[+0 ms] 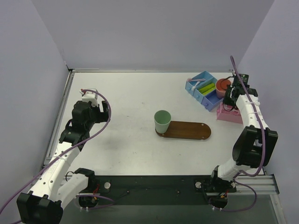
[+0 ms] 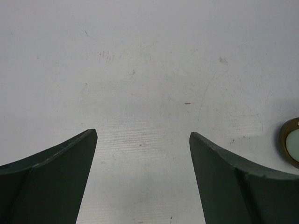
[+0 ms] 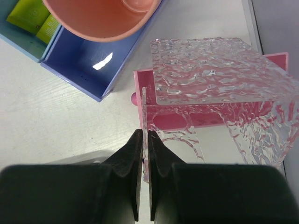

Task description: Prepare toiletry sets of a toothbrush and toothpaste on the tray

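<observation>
Toothpaste (image 3: 28, 16) lies in the blue bin (image 3: 79, 70) ahead-left of the right gripper (image 3: 144, 136), which is pinched tight on the clear lid (image 3: 205, 70) of the pink box (image 3: 276, 60). Lift slowly so the thin edge cannot slip. The left gripper (image 2: 142, 140) hangs agape.

Dark brown wood-grain oval tray (image 1: 187, 131); mint-green plastic cup (image 1: 162, 122); lime-green flat tubes (image 1: 203, 87); compartment bin (image 1: 210, 101) in light blue and periwinkle; coral-pink round cup (image 1: 223, 87); pink shallow box (image 1: 230, 116); clear ripple-patterned plastic sheet (image 3: 210, 70); white, faintly scuffed tabletop (image 1: 121, 107).
</observation>
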{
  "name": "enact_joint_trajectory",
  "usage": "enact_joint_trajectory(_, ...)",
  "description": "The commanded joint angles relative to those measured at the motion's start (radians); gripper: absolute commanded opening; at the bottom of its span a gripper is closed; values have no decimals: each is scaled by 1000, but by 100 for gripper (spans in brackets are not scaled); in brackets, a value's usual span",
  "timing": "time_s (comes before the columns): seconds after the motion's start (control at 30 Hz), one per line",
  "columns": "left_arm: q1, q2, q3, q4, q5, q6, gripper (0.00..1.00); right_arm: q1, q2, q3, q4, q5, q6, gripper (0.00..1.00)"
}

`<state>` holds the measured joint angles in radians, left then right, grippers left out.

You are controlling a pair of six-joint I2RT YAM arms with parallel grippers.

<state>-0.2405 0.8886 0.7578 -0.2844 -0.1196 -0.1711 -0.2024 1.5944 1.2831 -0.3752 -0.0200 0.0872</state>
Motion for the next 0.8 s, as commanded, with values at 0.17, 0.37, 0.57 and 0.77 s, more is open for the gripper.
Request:
enact_joint_trajectory(0.17,-2,-36,-6,57,-5,13,91,35,-214,4,1,66,46,0)
enact_joint_trajectory(0.37,-6,-71,-21,112,90,41,88,126,-290,36,-22,68,49,0)
enact_joint_trajectory(0.57,-83,-63,-6,269,311,99,82,254,-320,76,-42,-121,91,0)
enact_joint_trajectory(0.77,-423,80,121,361,422,406,83,343,-330,87,-47,-305,149,0)
